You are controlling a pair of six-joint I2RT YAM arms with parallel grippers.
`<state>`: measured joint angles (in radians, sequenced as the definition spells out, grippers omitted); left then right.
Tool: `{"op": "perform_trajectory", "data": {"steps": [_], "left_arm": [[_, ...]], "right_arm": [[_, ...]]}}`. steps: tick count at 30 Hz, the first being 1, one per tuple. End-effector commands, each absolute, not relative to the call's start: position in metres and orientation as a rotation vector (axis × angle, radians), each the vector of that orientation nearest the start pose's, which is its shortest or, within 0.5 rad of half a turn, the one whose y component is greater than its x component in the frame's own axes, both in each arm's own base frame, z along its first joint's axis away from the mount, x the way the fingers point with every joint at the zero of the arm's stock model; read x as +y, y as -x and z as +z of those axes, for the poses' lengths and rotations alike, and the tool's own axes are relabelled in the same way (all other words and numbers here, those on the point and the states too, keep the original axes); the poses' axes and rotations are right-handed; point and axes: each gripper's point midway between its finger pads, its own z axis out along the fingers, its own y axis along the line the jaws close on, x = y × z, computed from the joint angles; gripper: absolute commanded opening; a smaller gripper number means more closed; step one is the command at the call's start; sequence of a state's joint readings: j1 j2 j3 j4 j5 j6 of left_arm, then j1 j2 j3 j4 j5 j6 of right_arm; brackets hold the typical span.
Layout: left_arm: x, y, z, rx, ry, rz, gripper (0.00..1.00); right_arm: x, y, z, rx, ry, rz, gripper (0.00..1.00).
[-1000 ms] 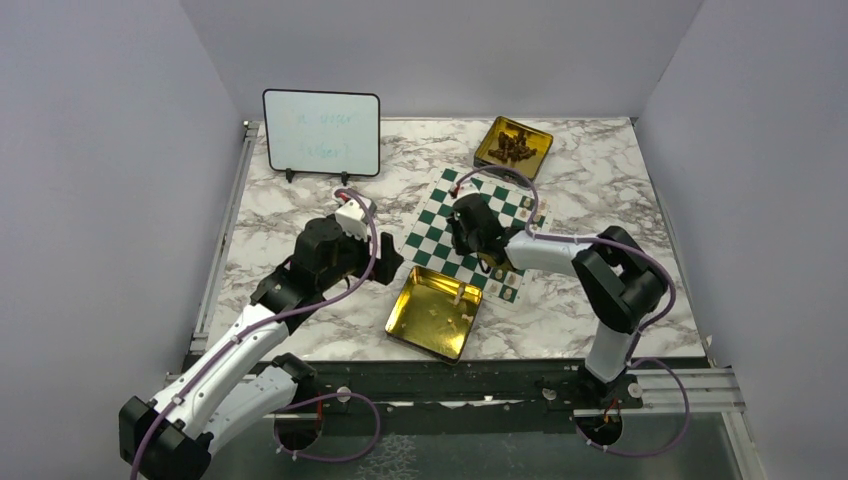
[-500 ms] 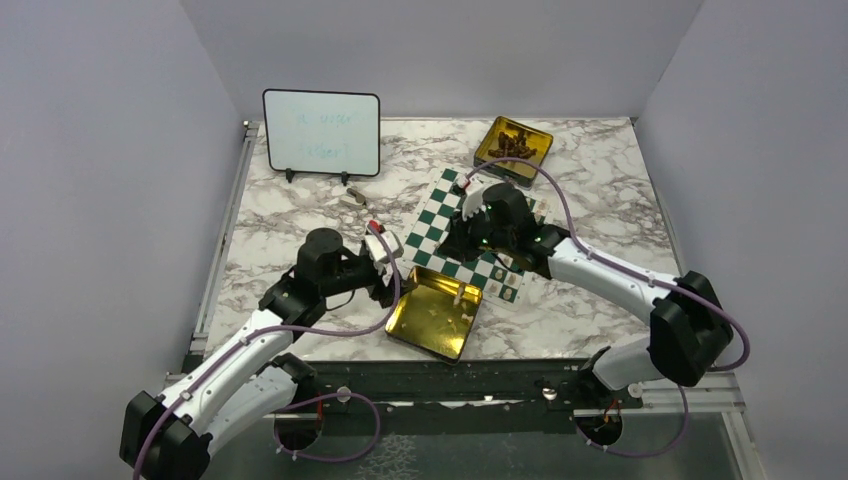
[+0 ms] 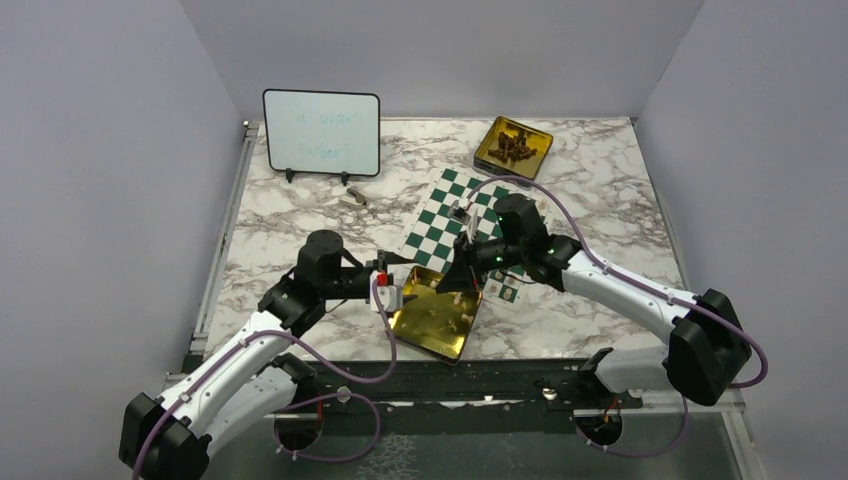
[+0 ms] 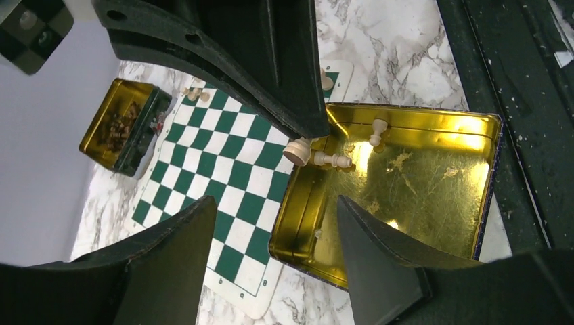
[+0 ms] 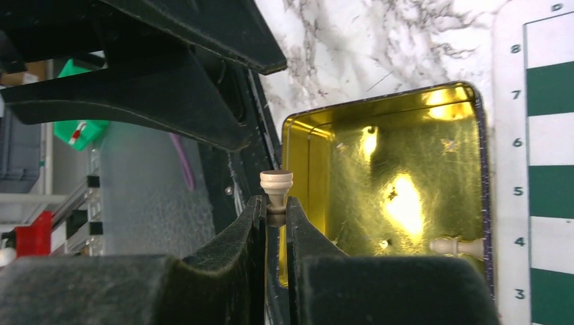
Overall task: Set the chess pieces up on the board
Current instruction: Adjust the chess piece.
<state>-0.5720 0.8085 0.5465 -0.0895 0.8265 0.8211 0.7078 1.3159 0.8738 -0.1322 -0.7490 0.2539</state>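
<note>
The green-and-white board (image 3: 440, 215) lies mid-table; it also shows in the left wrist view (image 4: 223, 156) and the right wrist view (image 5: 548, 135). My right gripper (image 3: 456, 285) (image 5: 276, 203) is shut on a cream chess piece (image 5: 276, 186), held at a steep tilt over the near gold tin (image 3: 435, 330). The left wrist view shows that piece (image 4: 296, 150) at the right fingers' tips. Two more cream pieces (image 4: 377, 131) (image 4: 332, 160) lie in the tin (image 4: 420, 203). My left gripper (image 3: 405, 285) (image 4: 274, 210) is open and empty at the tin's left rim.
A second gold tin (image 3: 513, 147) with dark pieces stands behind the board. A black-framed whiteboard (image 3: 321, 133) stands at the back left, with a small object (image 3: 352, 198) on the table before it. A few pieces (image 3: 510, 292) sit at the board's near right edge.
My right gripper has moved from over the board to the near tin and now holds a cream piece. My left gripper has swung right to the tin's left rim.
</note>
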Motion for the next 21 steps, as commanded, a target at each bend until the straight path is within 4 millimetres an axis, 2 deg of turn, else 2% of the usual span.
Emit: {"op": "perform_trajectory", "data": {"steps": [1, 8, 14, 21], "left_arm": [[-0.254, -0.165, 0.208, 0.829, -1.646, -0.619, 0.67], [-0.264, -0.159, 0.192, 0.846, -1.74, -0.6, 0.63], [-0.268, -0.155, 0.196, 0.817, -1.754, -0.592, 0.6], [-0.274, -0.152, 0.194, 0.807, -1.778, -0.615, 0.52]], "right_arm": [[0.318, -0.155, 0.19, 2.045, 1.01, 1.462, 0.11], [0.323, -0.152, 0.191, 2.033, 1.015, 1.525, 0.11], [0.327, -0.154, 0.184, 2.057, 1.016, 1.54, 0.11], [0.33, -0.154, 0.189, 2.039, 1.028, 1.577, 0.11]]}}
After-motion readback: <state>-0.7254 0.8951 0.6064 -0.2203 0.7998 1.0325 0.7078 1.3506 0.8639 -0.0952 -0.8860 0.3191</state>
